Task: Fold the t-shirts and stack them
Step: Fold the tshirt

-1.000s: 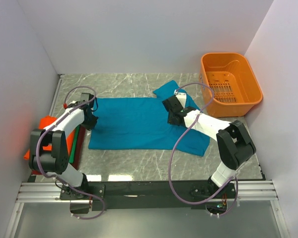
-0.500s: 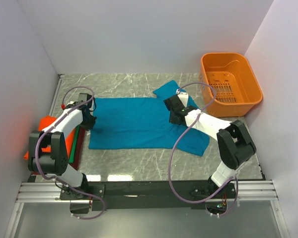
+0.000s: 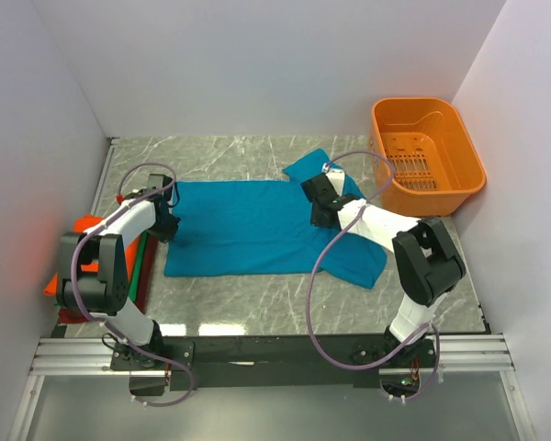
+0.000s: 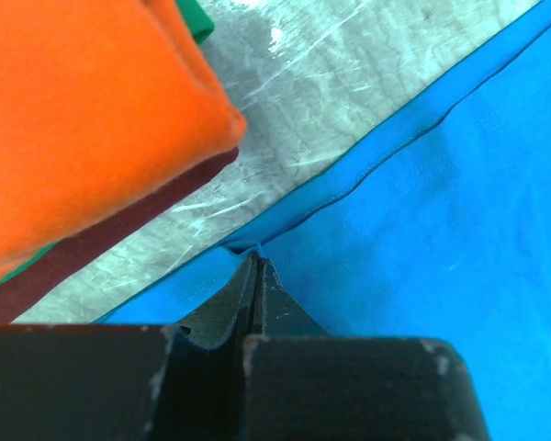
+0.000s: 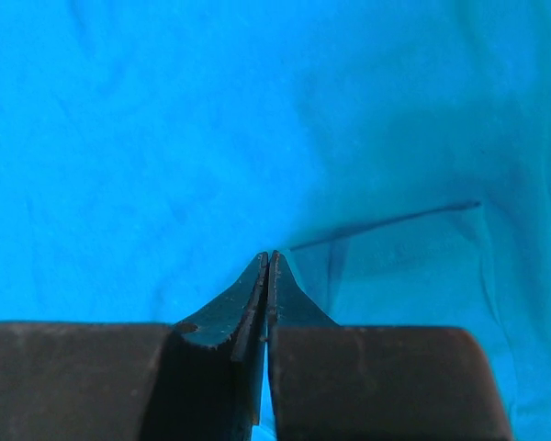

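Grey marble tabletop (image 3: 257,299) between white walls (image 3: 257,64) shows ahead of the left gripper (image 4: 257,266); we find it and the right gripper (image 5: 268,262) closed, pinching the teal t-shirt (image 3: 239,230).

The left arm (image 3: 129,219) and right arm (image 3: 381,225) are built of white shells and black joint housings, each looped by a lilac cable (image 3: 323,276), while the left gripper (image 4: 255,265) and right gripper (image 5: 267,259) are fitted with dark tapered fingers (image 5: 225,312) ahead of a black block-shaped body.

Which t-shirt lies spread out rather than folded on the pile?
The teal-blue t-shirt, flat on the table; the orange, green and dark red ones are folded in a stack at the left.
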